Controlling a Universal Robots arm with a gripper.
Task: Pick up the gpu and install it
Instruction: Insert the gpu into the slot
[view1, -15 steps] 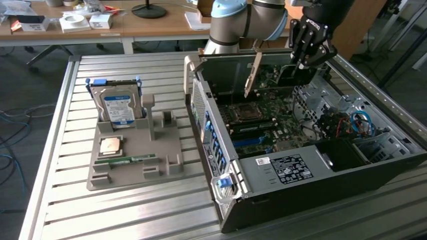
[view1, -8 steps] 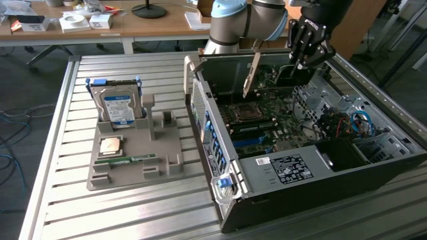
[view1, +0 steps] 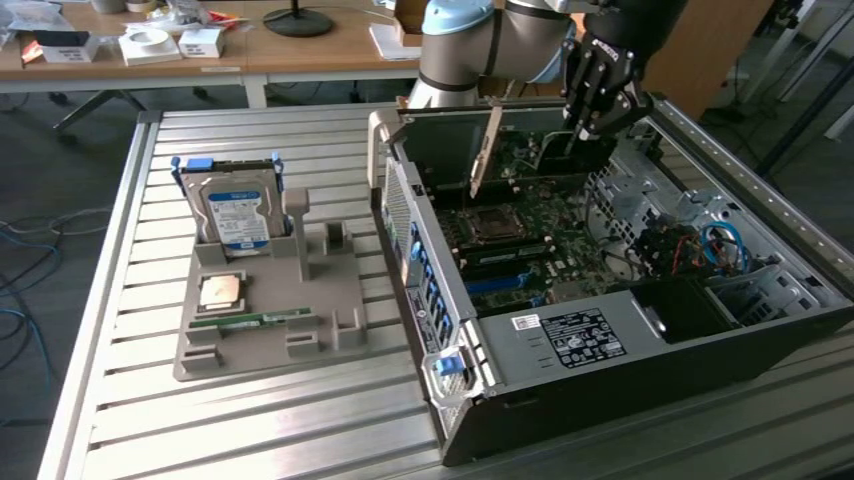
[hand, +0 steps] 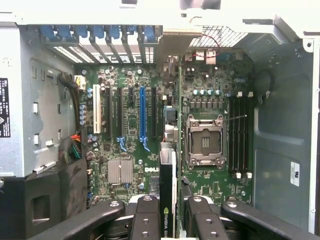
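The gpu (view1: 491, 150) hangs upright inside the open computer case (view1: 601, 350), with its pale bracket strip toward the case's rear wall. My gripper (view1: 583, 130) comes down from above and is shut on its top edge. In the wrist view the gpu (hand: 168, 170) shows edge-on as a thin dark board between my black fingers (hand: 145, 220), with my gripper (hand: 170, 212) shut around it. It hovers over the motherboard (hand: 130, 150), between the blue slot (hand: 142, 117) and the processor socket (hand: 204, 142). Whether its lower edge touches a slot I cannot tell.
On the slatted table at the exterior view's left, a grey holder (view1: 334, 300) carries a silver hard drive (view1: 238, 212), a processor chip (view1: 220, 291) and a green memory stick (view1: 254, 320). Case walls, blue cables (view1: 721, 245) and a power supply (view1: 574, 340) surround the board.
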